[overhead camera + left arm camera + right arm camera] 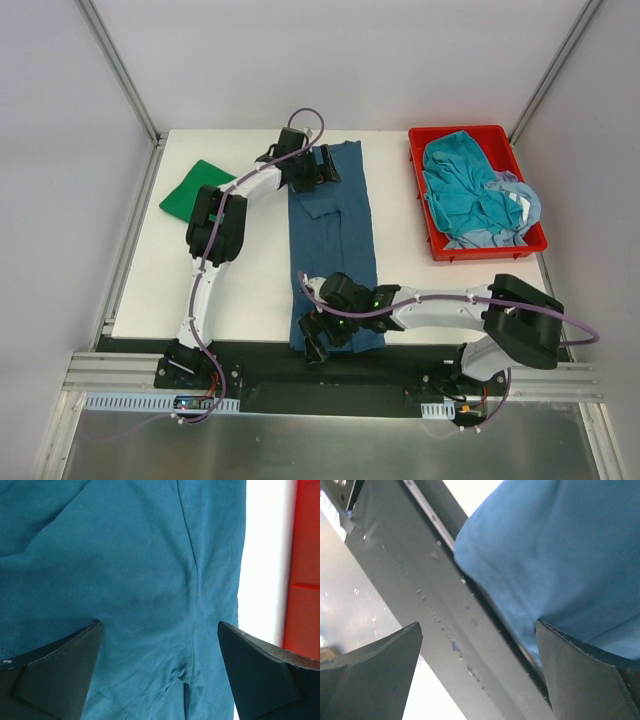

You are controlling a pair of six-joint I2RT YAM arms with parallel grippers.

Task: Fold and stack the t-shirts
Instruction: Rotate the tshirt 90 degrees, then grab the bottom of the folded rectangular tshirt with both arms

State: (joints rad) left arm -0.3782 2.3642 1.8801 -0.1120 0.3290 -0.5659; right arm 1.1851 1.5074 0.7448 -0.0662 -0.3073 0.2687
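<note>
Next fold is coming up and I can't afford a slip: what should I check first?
1. Left gripper open above the navy shirt's far end: ok.
2. Right gripper open at the near hem: ok.
3. Cloth pinched by either gripper: not ok, none yet.
4. Near hem on the table: not ok, it overhangs onto the black rail.
5. Green shirt clear of the fold path: ok.

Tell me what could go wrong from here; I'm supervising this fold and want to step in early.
1. The navy shirt has its near end hanging over the table edge onto the dark rail; the right arm's open jaws may catch the rail or drag the shirt off.
2. The left arm's open jaws sit over folded cloth at the far end; they may pinch only the top layer, undoing the fold.
</note>
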